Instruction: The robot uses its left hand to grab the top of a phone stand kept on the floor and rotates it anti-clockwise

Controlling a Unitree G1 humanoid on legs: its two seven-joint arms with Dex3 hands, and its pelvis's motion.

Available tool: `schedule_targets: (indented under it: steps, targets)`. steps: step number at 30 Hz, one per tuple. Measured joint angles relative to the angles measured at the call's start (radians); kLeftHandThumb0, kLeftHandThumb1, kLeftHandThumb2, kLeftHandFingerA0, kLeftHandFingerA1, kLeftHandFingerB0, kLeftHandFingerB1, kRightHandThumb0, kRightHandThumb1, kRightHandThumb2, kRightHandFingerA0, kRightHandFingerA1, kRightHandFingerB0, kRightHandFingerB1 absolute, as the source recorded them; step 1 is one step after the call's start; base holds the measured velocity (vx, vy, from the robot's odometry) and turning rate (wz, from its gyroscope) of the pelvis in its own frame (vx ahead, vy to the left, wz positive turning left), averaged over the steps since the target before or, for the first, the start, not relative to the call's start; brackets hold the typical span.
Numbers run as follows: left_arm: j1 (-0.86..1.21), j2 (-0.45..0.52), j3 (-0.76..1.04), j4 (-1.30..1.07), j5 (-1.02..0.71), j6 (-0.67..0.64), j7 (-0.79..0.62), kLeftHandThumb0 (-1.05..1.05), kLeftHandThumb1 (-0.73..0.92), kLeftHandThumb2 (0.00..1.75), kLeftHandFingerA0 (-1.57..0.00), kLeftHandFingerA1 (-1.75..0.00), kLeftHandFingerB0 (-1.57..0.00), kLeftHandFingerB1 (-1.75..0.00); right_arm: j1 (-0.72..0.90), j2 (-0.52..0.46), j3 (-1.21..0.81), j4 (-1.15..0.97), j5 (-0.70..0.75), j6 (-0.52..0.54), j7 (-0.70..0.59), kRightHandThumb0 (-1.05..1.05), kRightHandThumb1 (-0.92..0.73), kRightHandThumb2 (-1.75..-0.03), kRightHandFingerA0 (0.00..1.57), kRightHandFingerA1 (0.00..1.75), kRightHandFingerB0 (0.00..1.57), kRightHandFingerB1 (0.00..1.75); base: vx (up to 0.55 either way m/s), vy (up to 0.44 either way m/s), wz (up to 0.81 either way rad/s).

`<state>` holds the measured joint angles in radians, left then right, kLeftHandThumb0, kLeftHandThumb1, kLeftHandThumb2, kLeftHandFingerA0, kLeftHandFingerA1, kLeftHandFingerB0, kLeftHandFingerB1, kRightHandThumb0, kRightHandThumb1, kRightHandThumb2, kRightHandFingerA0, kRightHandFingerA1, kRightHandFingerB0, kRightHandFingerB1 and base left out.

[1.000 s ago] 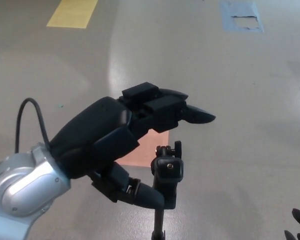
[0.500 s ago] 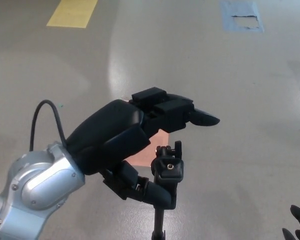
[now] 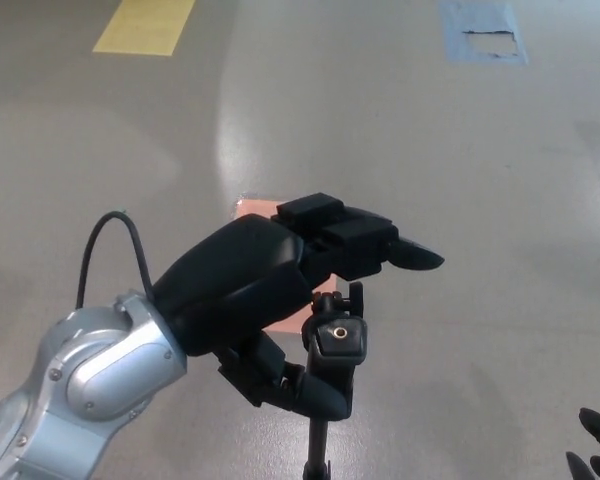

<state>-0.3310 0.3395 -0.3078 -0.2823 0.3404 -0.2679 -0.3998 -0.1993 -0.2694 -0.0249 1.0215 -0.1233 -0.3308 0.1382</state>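
Step in hand: the approach and grasp. The left hand [image 3: 280,300] is poised around the top of the phone stand [image 3: 332,350], not yet clamped on it as far as I can judge.
Left hand state: spread, holding nothing. The two thick fingers [image 3: 380,245] reach out above the stand's head toward 3 o'clock, and the thumb [image 3: 310,392] curls in below, at about 8 o'clock from the head.
Contact: the thumb tip looks to be touching the stand's neck or just beside it; from this angle I can't say which.
Arm pose: the silver forearm [image 3: 90,385] comes up from 7 o'clock, back of the hand upward, a black cable [image 3: 108,240] looping off the wrist.
Phone stand: at 6 o'clock, low centre of the head view, its pole running down out of sight toward the grey floor [image 3: 480,180].
Next move: close fingers and thumb firmly on the head, then twist anti-clockwise about the pole without tipping it.
Right hand: only fingertips [image 3: 598,452] at 4 o'clock; can't tell its state.
Floor marks: pinkish patch [image 3: 255,212] behind the hand, yellow patch [image 3: 145,25] at 11 o'clock.
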Motion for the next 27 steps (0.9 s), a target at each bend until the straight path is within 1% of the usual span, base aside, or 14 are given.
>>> schedule_targets:
  steps: [1,6,7,8,10,11,16,17,20,21,24,25,26,27]
  targets:
    - [-0.001,0.0,-0.001,0.002,0.001,0.0,0.0,-0.76,0.32,0.66,-0.1,-0.46,-0.2,-0.52,-0.001,0.0,0.0,0.0,0.0,0.0,0.0,-0.71,-0.72,-0.92,0.0,0.26,0.0,0.09,0.0,0.0,0.0]
    - [-0.004,-0.005,-0.008,0.018,0.009,-0.001,0.001,-0.76,0.32,0.67,-0.12,-0.45,-0.2,-0.52,-0.005,0.0,0.001,0.001,0.001,0.0,0.0,-0.72,-0.73,-0.92,0.0,0.26,0.0,0.09,0.0,0.0,0.0]
    - [-0.005,-0.007,-0.009,0.021,0.01,-0.001,0.001,-0.75,0.33,0.67,-0.13,-0.45,-0.2,-0.52,-0.005,0.0,0.001,0.001,0.001,0.001,0.0,-0.64,-0.85,-0.83,0.0,0.24,0.0,0.03,0.0,0.0,0.0]
    - [-0.006,-0.01,-0.011,0.023,0.012,-0.001,0.001,-0.75,0.33,0.67,-0.13,-0.45,-0.2,-0.52,-0.006,0.0,0.001,0.001,0.001,0.001,0.0,-0.64,-0.85,-0.83,0.0,0.24,0.0,0.03,0.0,0.0,0.0]
    - [-0.008,-0.015,-0.014,0.027,0.013,-0.001,0.002,-0.75,0.32,0.67,-0.15,-0.46,-0.22,-0.52,-0.007,0.0,0.001,0.001,0.001,0.001,0.0,-0.72,-0.73,-0.92,0.0,0.26,0.0,0.09,0.0,0.0,0.0]
    - [-0.008,-0.017,-0.015,0.028,0.014,-0.001,0.002,-0.75,0.33,0.67,-0.16,-0.46,-0.23,-0.52,-0.007,0.0,0.002,0.001,0.001,0.001,0.0,-0.68,-0.92,-0.69,0.0,0.28,0.0,0.1,0.0,0.0,0.0]
    - [-0.01,-0.043,-0.02,0.067,0.02,-0.014,0.026,-0.74,0.32,0.65,-0.21,-0.45,-0.29,-0.52,-0.008,-0.001,0.006,0.001,0.0,0.003,0.0,-0.66,-0.92,-0.69,0.0,0.27,0.0,0.1,0.0,0.0,0.0]
    - [-0.01,-0.048,-0.02,0.074,0.02,-0.017,0.032,-0.74,0.32,0.64,-0.22,-0.44,-0.31,-0.52,-0.008,-0.001,0.007,0.001,0.0,0.003,0.0,-0.68,-0.74,-0.9,0.0,0.25,0.0,0.09,0.0,0.0,0.0]
    - [-0.009,-0.064,-0.02,0.094,0.024,-0.026,0.046,-0.74,0.33,0.65,-0.22,-0.45,-0.31,-0.52,-0.008,-0.002,0.009,0.001,0.0,0.004,0.0,-0.69,-0.74,-0.9,0.0,0.24,0.0,0.08,0.0,0.0,0.0]
    - [-0.009,-0.069,-0.02,0.106,0.027,-0.031,0.054,-0.74,0.32,0.64,-0.23,-0.46,-0.32,-0.51,-0.008,-0.002,0.01,0.001,0.0,0.006,0.0,-0.66,-0.92,-0.68,0.0,0.27,0.0,0.1,0.0,0.0,0.0]
    - [-0.01,-0.08,-0.021,0.136,0.032,-0.043,0.07,-0.75,0.33,0.65,-0.23,-0.45,-0.32,-0.52,-0.009,-0.004,0.012,0.001,0.0,0.008,0.0,-0.66,-0.92,-0.68,0.0,0.27,0.0,0.1,0.0,0.0,0.0]
    - [-0.01,-0.082,-0.021,0.142,0.033,-0.045,0.073,-0.75,0.33,0.65,-0.23,-0.44,-0.32,-0.52,-0.009,-0.004,0.012,0.001,0.0,0.008,0.0,-0.69,-0.73,-0.9,0.0,0.25,0.0,0.08,0.0,0.0,0.0]
    - [-0.01,-0.086,-0.022,0.153,0.035,-0.05,0.078,-0.75,0.33,0.65,-0.23,-0.44,-0.32,-0.52,-0.009,-0.005,0.012,0.001,0.0,0.008,0.0,-0.69,-0.73,-0.9,0.0,0.25,0.0,0.08,0.0,0.0,0.0]
    - [-0.01,-0.088,-0.022,0.16,0.037,-0.053,0.082,-0.74,0.33,0.65,-0.25,-0.43,-0.32,-0.53,-0.01,-0.005,0.012,0.001,0.0,0.009,0.0,-0.66,-0.92,-0.69,0.0,0.28,0.0,0.1,0.0,0.0,0.0]
